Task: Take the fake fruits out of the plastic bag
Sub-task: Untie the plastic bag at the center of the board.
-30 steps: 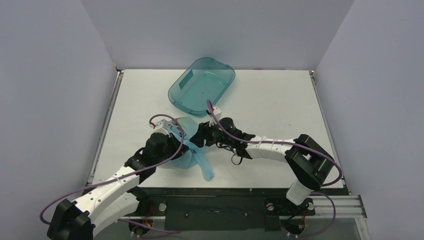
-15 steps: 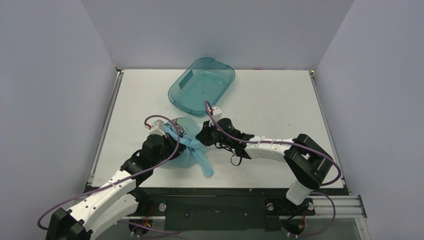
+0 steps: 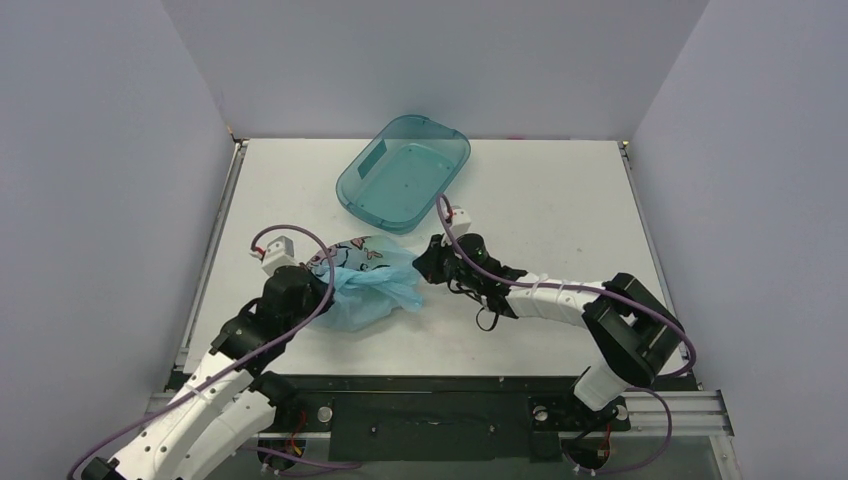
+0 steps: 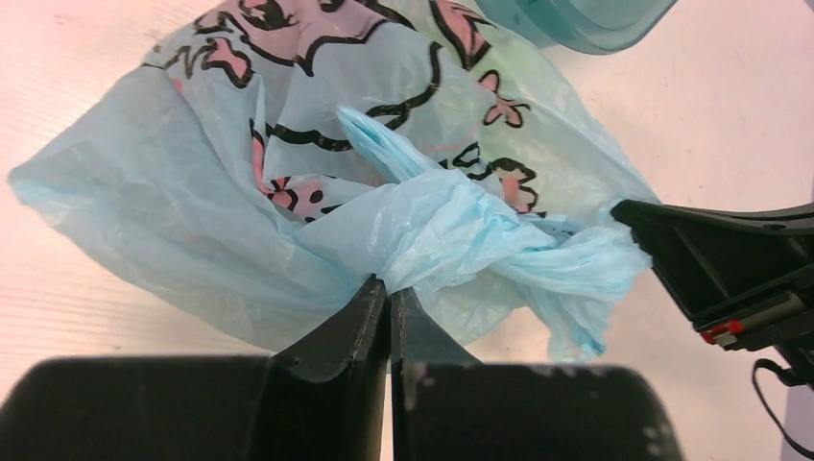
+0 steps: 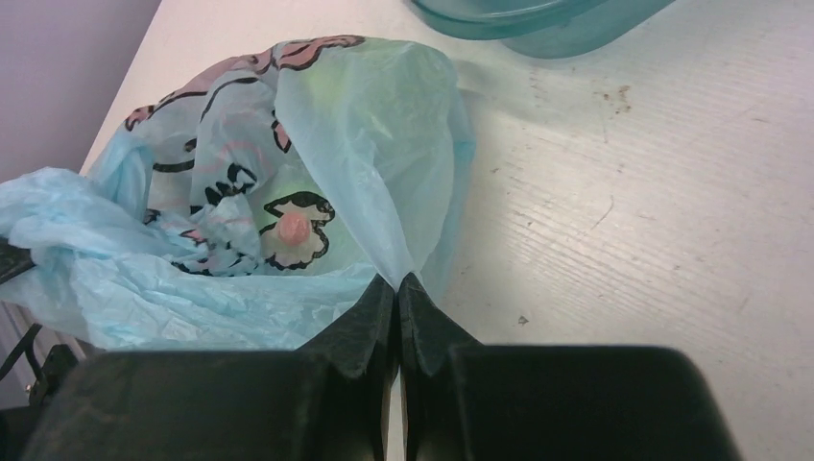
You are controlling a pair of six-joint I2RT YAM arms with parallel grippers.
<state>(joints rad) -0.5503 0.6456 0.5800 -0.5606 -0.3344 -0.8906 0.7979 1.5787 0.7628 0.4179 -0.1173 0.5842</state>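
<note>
The plastic bag (image 3: 365, 282), light blue with pink and dark cartoon print, lies crumpled on the white table between my two grippers. My left gripper (image 4: 389, 288) is shut on its twisted, knotted handle part at the bag's left side (image 3: 325, 287). On the bag's right side, my right gripper (image 5: 396, 283) is shut on a thin fold of the plastic (image 3: 422, 266). The fake fruits are hidden inside the bag; only a faint green tint shows through the plastic (image 5: 360, 106). The bag (image 4: 288, 144) is stretched a little between the two grips.
A rigid teal transparent tub (image 3: 405, 172) stands just behind the bag, toward the back of the table, and its rim shows at the top of both wrist views (image 5: 538, 24). The right arm's black fingers (image 4: 710, 259) sit close to the bag's handle.
My right gripper has shut on the bag's edge and drawn right. My left gripper has pulled left with the handle, and the dangling handle strip has lifted off the table.
</note>
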